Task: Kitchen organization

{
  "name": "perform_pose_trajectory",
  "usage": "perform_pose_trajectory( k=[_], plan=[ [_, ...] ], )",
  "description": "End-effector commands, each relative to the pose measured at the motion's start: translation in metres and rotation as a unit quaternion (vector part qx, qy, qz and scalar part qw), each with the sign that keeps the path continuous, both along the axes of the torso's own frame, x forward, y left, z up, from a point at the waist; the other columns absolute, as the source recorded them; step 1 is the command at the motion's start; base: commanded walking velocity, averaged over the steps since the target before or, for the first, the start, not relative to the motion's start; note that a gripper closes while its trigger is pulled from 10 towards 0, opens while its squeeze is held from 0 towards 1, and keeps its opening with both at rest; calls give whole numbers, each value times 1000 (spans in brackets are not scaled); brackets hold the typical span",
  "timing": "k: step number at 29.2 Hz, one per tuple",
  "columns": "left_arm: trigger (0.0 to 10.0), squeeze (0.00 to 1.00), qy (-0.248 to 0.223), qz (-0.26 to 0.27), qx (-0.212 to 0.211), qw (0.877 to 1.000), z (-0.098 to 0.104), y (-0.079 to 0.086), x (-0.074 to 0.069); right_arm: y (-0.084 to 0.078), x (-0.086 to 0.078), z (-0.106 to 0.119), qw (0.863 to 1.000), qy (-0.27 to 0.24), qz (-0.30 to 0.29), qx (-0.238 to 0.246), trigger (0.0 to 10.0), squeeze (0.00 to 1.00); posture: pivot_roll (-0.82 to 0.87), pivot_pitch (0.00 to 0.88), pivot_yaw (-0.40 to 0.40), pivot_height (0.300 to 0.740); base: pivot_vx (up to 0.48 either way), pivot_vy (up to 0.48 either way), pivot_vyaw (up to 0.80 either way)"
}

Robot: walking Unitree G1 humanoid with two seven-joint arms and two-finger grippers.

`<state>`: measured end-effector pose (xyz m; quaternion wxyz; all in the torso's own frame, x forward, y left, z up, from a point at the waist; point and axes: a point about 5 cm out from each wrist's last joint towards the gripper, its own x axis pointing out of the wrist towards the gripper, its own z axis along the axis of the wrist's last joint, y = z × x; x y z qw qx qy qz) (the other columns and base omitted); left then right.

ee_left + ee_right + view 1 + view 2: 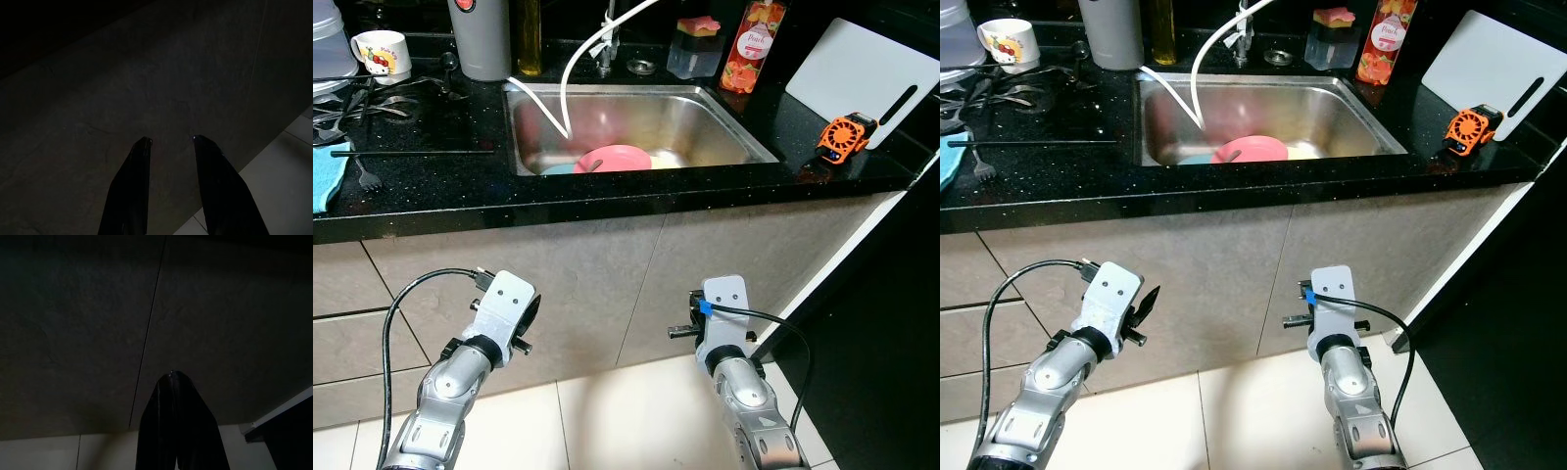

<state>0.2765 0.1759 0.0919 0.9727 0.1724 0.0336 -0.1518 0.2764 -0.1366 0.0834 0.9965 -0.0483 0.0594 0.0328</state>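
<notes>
Dishes are what this tidy-up seems to turn on, and they sit up on the black speckled counter (607, 201) and in the sink (734, 127), well above both grippers.

At the far left a blue cloth (325, 176) lies over the counter edge. Beside it forks (362, 174) and other cutlery lie loose on the dark stone, probably left to dry. Behind them stands a white mug (382, 54) with a fruit print, and further along a grey cylinder (481, 39) that looks like a kettle or flask.

The left gripper (171, 143) hangs low in front of the grey cabinet door (509, 264), its two black fingers apart with nothing between them. It looks idle, held clear of the counter.

In the middle, the steel sink holds a pink plate (613, 159) over something pale blue, with a white hose (563, 93) curving down into the basin, likely for rinsing. A sponge holder (695, 44) and a red bottle (752, 44) stand at the back rim, handy to the tap.

The right gripper (175, 377) also hangs before the cabinet, near a door seam, fingers pressed together and holding nothing.

On the right rest a white cutting board (862, 73), flat and smooth with a slot handle, and a small orange fan (843, 137) near the counter edge. Pale floor tiles (607, 421) lie below. Nothing has been picked up yet, by my reading.
</notes>
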Motion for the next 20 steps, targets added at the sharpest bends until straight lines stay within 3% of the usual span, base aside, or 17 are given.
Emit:
perform_pose_trajectory(
  k=[1,20],
  plan=[
    [10000,0,7,-8,1,1000,-3,-4,-1,-6,-1,-1,1000,6,-11,3,10000,0,178,70,-77,740,0,0,0],
    [10000,0,6,-9,1,1000,-3,-4,0,-6,0,-2,1000,7,-9,1,10000,0,181,65,-79,740,0,0,0]
  ],
)
